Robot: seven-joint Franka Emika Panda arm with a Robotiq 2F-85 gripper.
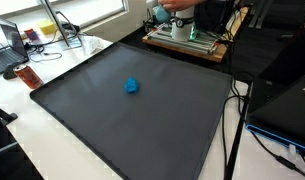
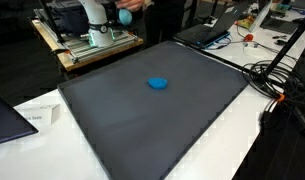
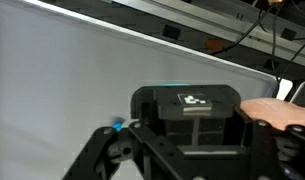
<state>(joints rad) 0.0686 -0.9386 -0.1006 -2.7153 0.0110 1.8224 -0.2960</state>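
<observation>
A dark mat [image 1: 112,125] covers a white table [image 1: 27,135]. The blue lump [image 1: 132,86] lies alone near the mat's middle. The gripper [image 2: 123,16] hangs well apart from it, over the wooden stand [image 1: 182,45] at the mat's far edge. I cannot tell how wide its jaws stand, or whether they hold anything.

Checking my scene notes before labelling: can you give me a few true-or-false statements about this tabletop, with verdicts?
1. A blue object lies on the dark mat. True.
2. The end effector touches the blue object. False: it hangs far back by the robot's stand, apart from it.
3. A laptop sits on the mat. False: it stands beyond the mat's edge.
4. Cables run beside the mat. True.
</observation>
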